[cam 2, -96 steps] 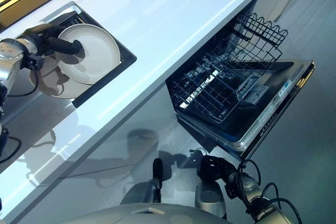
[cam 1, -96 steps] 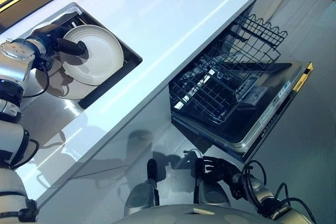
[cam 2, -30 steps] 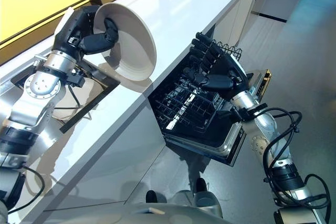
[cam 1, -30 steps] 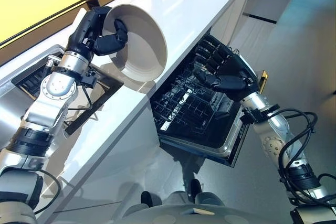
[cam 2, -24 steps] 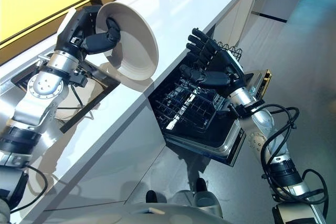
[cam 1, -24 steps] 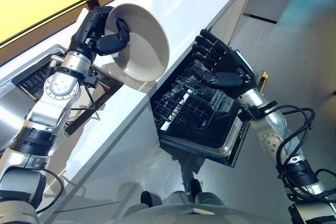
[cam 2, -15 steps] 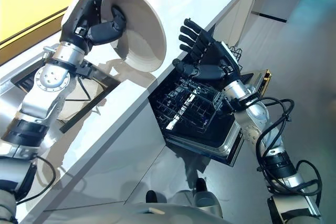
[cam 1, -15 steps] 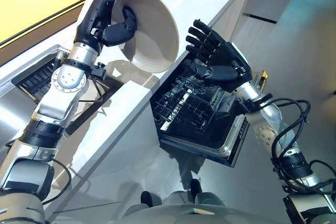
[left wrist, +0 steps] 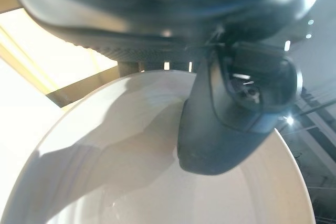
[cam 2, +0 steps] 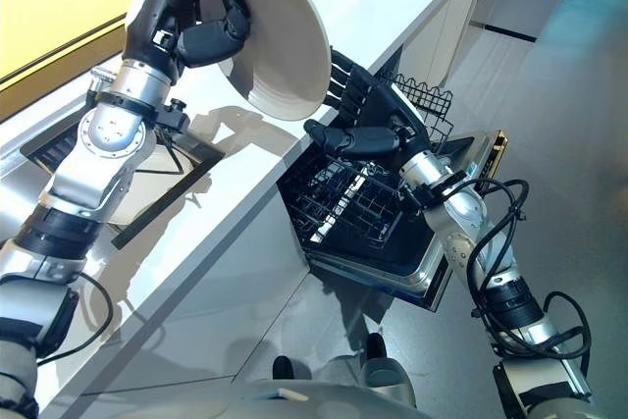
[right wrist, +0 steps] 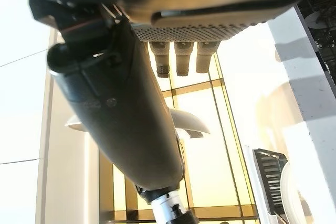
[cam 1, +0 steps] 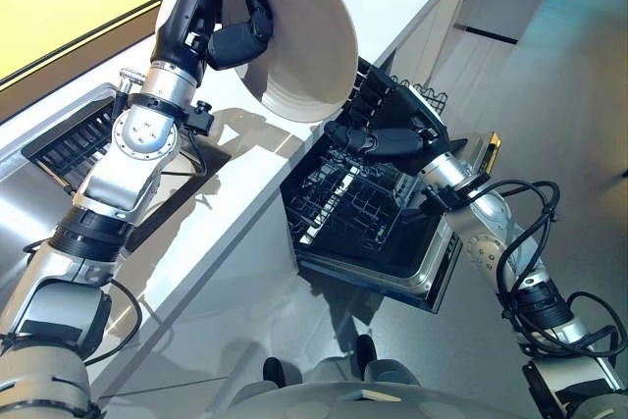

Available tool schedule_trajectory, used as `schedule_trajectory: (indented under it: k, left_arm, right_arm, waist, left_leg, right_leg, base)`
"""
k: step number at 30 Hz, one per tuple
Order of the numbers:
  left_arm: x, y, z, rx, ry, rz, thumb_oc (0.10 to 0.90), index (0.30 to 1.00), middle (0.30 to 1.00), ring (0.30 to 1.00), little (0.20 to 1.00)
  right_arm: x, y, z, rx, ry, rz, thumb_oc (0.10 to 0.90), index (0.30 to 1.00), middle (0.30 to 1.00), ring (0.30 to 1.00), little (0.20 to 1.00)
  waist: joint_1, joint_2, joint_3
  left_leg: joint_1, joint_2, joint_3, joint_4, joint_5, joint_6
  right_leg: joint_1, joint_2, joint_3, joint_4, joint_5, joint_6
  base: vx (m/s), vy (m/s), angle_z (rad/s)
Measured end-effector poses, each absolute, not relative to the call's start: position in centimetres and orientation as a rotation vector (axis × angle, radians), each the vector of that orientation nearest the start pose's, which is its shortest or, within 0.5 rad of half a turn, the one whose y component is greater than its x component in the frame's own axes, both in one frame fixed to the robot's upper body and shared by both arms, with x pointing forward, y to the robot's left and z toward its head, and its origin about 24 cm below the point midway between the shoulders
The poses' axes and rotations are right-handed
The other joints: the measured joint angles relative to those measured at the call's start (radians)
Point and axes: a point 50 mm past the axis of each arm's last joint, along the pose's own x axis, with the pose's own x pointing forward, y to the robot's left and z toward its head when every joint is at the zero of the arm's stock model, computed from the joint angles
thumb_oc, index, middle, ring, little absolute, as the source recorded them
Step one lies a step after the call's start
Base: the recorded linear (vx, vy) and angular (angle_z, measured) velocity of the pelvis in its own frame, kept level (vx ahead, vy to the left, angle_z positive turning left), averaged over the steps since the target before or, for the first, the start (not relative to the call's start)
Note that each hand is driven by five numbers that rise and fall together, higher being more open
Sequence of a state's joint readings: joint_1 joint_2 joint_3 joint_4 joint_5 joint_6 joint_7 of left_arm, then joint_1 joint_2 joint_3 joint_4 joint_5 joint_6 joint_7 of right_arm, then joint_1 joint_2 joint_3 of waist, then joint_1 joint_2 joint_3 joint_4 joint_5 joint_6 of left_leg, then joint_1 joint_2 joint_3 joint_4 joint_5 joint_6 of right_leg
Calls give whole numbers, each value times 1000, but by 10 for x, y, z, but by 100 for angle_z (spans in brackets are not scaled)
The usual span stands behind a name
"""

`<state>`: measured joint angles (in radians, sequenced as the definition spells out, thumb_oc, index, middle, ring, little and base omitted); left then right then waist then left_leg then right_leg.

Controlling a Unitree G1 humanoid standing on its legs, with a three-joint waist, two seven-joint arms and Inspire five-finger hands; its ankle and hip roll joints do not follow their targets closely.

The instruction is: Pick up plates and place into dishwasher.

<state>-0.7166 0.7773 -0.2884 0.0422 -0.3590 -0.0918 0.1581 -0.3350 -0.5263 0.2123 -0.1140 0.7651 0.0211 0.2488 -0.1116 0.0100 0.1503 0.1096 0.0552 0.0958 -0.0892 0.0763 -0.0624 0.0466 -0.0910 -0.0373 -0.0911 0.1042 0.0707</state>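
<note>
The left hand (cam 1: 218, 26) is raised above the white counter (cam 1: 324, 76) and holds a cream plate (cam 1: 294, 36) tilted on edge, hollow face turned toward the head camera: its thumb (left wrist: 231, 124) is curled over the rim and presses into the plate's inner face, while the other fingers lie behind the plate out of sight. From the left wrist the plate (left wrist: 131, 166) spreads out just past the thumb, which rests on its smooth inside. The right hand (cam 1: 388, 130) is just beside the plate's lower edge, on the side away from the left hand; its fingers (cam 2: 348, 80) reach up behind the rim with little bend in them and its thumb (cam 2: 339, 139) stretches out below the plate, so it stands wide and grips nothing. Whether the fingertips touch the back of the plate I cannot tell. In the right wrist view the plate's edge (right wrist: 191, 121) appears as a thin pale sliver past the thumb. Directly below the right hand the dishwasher (cam 1: 432, 262) is open with its door down, and its dark wire rack (cam 1: 343, 203) is pulled out beneath the palm. Behind the left wrist, well apart from the held plate, a sink (cam 1: 78, 139) is sunk into the counter.
</note>
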Motion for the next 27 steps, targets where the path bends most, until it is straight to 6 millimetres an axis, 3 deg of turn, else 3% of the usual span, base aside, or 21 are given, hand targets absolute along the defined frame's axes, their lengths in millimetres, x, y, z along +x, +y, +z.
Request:
schedule_trajectory:
  k: [5, 14, 27]
  left_arm:
    - [326, 174, 269, 426, -705, -147, 100, 300, 300, 300, 200]
    - [324, 151, 263, 414, -738, -192, 100, 300, 300, 300, 200]
    - [319, 146, 266, 471, -835, -204, 100, 300, 300, 300, 200]
  right_arm:
    - [291, -148, 156, 177, -282, 619, 800, 900, 900, 900, 900]
    - [296, -137, 174, 196, -348, 638, 800, 900, 900, 900, 900]
    - [295, -136, 178, 196, -364, 656, 800, 900, 900, 900, 900]
  waist:
    - [-1, 0, 0]
    - [-9, 0, 0]
    - [-11, -1, 0]
  left_leg:
    - [0, 0, 1, 0, 0, 0]
    - [2, -1, 10, 0, -1, 1]
    - [14, -2, 27, 0, -5, 2]
  right_leg:
    - [-1, 0, 2, 0, 0, 0]
    - [-3, 1, 12, 0, 2, 2]
    - [-1, 1, 28, 0, 3, 3]
  base:
    - [0, 0, 0]
    - [-1, -3, -1]
    - [-1, -2, -3]
